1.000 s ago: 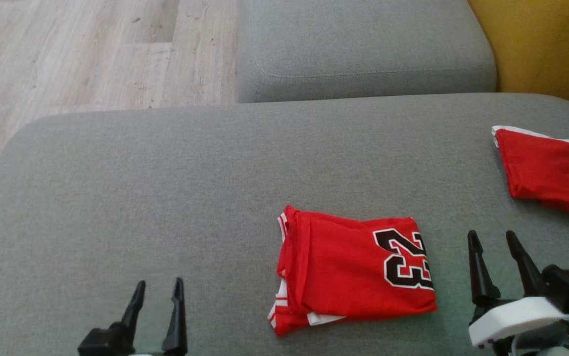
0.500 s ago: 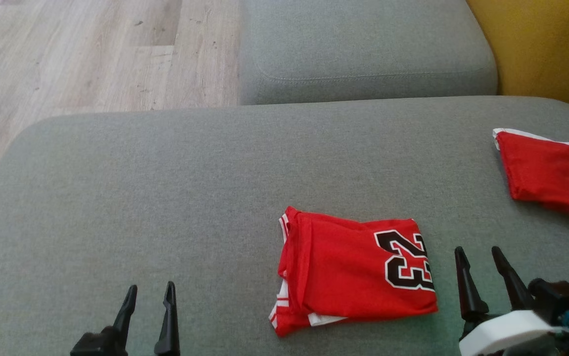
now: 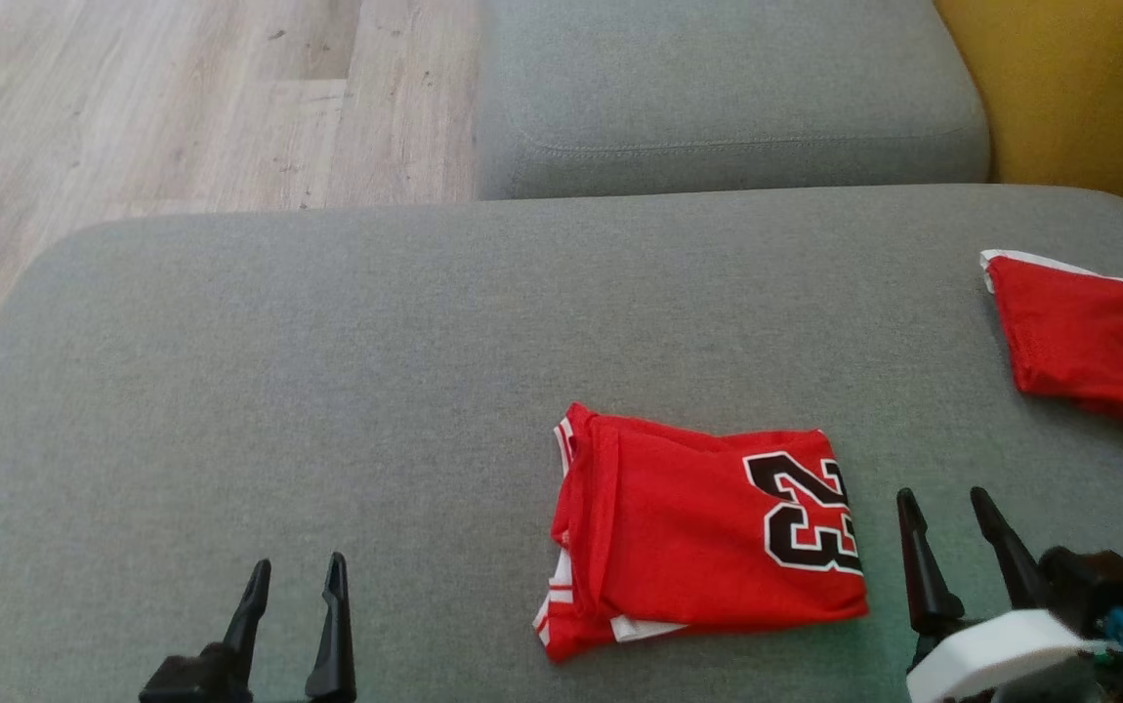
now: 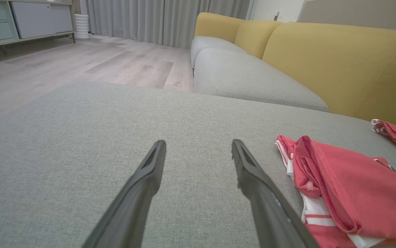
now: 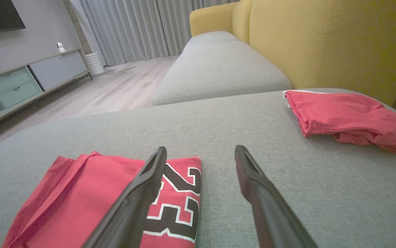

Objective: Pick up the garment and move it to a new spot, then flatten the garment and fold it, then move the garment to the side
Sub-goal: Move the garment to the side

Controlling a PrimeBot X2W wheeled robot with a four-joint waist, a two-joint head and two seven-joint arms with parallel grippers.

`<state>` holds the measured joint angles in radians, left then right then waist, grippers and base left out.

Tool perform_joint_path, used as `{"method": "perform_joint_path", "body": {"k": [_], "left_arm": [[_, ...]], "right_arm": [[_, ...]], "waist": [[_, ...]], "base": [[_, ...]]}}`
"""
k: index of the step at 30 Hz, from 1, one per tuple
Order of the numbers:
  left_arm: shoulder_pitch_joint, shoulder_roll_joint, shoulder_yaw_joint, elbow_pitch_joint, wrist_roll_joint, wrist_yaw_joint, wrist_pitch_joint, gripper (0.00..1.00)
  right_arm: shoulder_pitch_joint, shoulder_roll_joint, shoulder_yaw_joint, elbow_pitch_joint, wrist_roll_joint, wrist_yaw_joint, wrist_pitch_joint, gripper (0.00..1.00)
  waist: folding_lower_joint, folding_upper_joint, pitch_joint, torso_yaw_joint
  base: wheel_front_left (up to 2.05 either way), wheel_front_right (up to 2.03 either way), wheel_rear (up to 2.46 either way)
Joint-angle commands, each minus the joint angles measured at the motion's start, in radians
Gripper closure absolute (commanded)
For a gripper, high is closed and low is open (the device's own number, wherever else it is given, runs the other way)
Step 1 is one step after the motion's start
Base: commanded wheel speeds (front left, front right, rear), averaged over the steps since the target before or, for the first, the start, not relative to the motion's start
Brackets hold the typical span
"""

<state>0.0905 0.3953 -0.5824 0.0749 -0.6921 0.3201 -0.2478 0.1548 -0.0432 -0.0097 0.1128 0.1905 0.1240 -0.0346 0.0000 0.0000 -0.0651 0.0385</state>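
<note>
A red garment [image 3: 703,532] with a black "23" lies folded on the grey sofa cushion [image 3: 327,371], right of centre; it also lies in the left wrist view [image 4: 342,193] and the right wrist view [image 5: 91,199]. My left gripper [image 3: 293,571] stands open well to its left, nothing between its fingers [image 4: 198,151]. Just right of the garment my right gripper [image 3: 942,498] is open and empty, its left finger over the garment's numbered edge in the right wrist view [image 5: 200,153].
A second red cloth [image 3: 1089,337] lies bunched at the cushion's far right [image 5: 346,115]. Another grey seat cushion [image 3: 727,88] sits behind, with yellow backrests [image 4: 339,65] to the right. Wooden floor [image 3: 181,98] lies beyond the left edge.
My right gripper has drawn back toward the bottom of the view, mostly within the first half second. The camera has shifted slightly. The garment lies as before.
</note>
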Motion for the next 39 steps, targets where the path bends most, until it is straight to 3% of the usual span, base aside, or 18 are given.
{"method": "perform_joint_path", "body": {"k": [1, 9, 16, 25, 33, 34, 35, 36, 37, 38, 39], "left_arm": [[-0.039, 0.010, 0.039, -0.033, 0.016, 0.008, -0.007, 0.00], [-0.051, 0.010, 0.037, -0.043, 0.020, 0.016, -0.001, 0.00], [-0.060, 0.000, 0.035, -0.034, 0.019, 0.012, -0.003, 0.00], [-0.086, -0.008, 0.038, -0.025, 0.025, 0.003, -0.006, 0.00], [-0.104, -0.011, 0.046, -0.018, 0.035, 0.000, -0.008, 0.00], [-0.105, -0.011, 0.046, -0.018, 0.036, 0.000, -0.009, 0.00], [-0.107, -0.011, 0.046, -0.019, 0.038, 0.000, -0.009, 0.00], [-0.108, -0.011, 0.045, -0.020, 0.040, 0.000, -0.009, 0.00], [-0.109, -0.012, 0.043, -0.023, 0.042, 0.000, -0.009, 0.00], [-0.110, -0.012, 0.040, -0.026, 0.045, 0.000, -0.009, 0.00], [-0.111, -0.012, 0.037, -0.028, 0.047, -0.001, -0.009, 0.00]], "right_arm": [[-0.053, -0.007, 0.020, -0.041, -0.009, 0.007, 0.013, 0.00], [-0.102, -0.007, -0.021, -0.103, -0.111, 0.007, 0.292, 0.00], [-0.152, -0.007, -0.057, -0.051, -0.083, 0.007, 0.504, 0.00], [-0.232, -0.007, -0.101, 0.101, -0.048, 0.007, 0.581, 0.00], [-0.292, -0.007, -0.100, 0.228, -0.004, 0.007, 0.588, 0.00], [-0.298, -0.007, -0.097, 0.239, 0.000, 0.007, 0.582, 0.22], [-0.304, -0.007, -0.094, 0.247, 0.008, 0.007, 0.574, 0.52], [-0.310, -0.007, -0.091, 0.253, 0.016, 0.007, 0.564, 0.69], [-0.316, -0.007, -0.089, 0.258, 0.019, 0.007, 0.556, 0.93], [-0.323, -0.007, -0.088, 0.261, 0.019, 0.007, 0.547, 1.00], [-0.331, -0.007, -0.088, 0.261, 0.016, 0.007, 0.537, 1.00]], "waist": [[0.0000, 0.0000, 0.004, 0.003], [0.0000, 0.0000, 0.024, 0.047], [0.0000, 0.0000, 0.053, 0.107], [0.0000, 0.0000, 0.111, 0.175], [0.0000, 0.0000, 0.144, 0.199], [0.0000, 0.0000, 0.146, 0.198], [0.0000, 0.0000, 0.148, 0.195], [0.0000, 0.0000, 0.149, 0.189], [0.0000, 0.0000, 0.151, 0.183], [0.0000, 0.0000, 0.152, 0.175], [0.0000, 0.0000, 0.154, 0.164]], "base": [[0.00, 0.00, 0.00], [0.00, 0.00, 0.00], [0.00, 0.00, 0.00], [0.00, 0.00, 0.00], [0.00, 0.00, 0.00], [0.00, 0.00, 0.00], [0.00, 0.00, 0.00], [0.00, 0.00, 0.00], [0.00, 0.00, 0.00], [0.00, 0.00, 0.00], [0.00, 0.00, 0.00]]}}
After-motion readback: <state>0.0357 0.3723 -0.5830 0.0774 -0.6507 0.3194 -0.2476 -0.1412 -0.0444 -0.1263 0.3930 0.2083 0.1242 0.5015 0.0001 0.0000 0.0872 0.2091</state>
